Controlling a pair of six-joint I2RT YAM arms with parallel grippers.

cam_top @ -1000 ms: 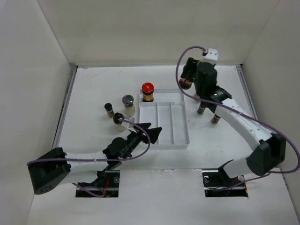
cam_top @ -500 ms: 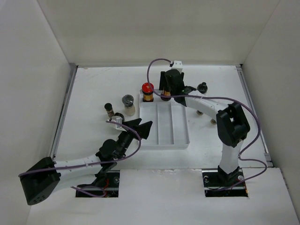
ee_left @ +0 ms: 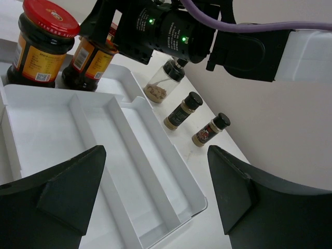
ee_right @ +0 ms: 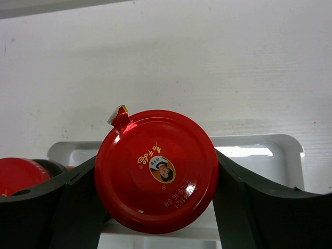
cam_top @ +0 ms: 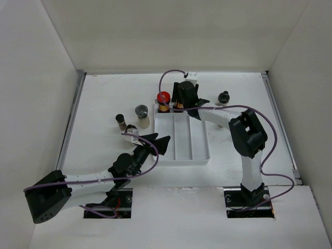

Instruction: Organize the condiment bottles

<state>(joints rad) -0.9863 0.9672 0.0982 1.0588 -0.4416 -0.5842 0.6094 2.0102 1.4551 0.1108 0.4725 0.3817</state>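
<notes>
- At the far end of the tray [cam_top: 207, 145], the right fingers [ee_right: 244, 205] are closed on a red-capped jar [ee_right: 155, 171], one on each side of its body just under the cap.
- That jar is upright, with its long axis vertical, its cap up toward the wrist camera and its base down toward the tray.
- It hangs just beside a second red jar [cam_top: 163, 98] at the tray's far-left corner. I cannot tell whether the two touch, or whether the held base is on the tray floor yet.
- To place it well, I would lower it straight down with the axis vertical and keep a small gap from the neighbour so the finger on that side does not knock it.
- The grip should open only once the base sits flat, and the arm should then lift straight up.
- The left fingers [ee_left: 62, 181] are spread wide and empty over the tray's near-left part, and are best kept out of the way.
- On the tabletop [cam_top: 104, 93], a clear jar [ee_left: 163, 83] and slim dark bottles [ee_left: 183, 110] stand right of the tray.
- A shaker [cam_top: 141, 115] and a small bottle [cam_top: 120, 121] stand to its left.
</notes>
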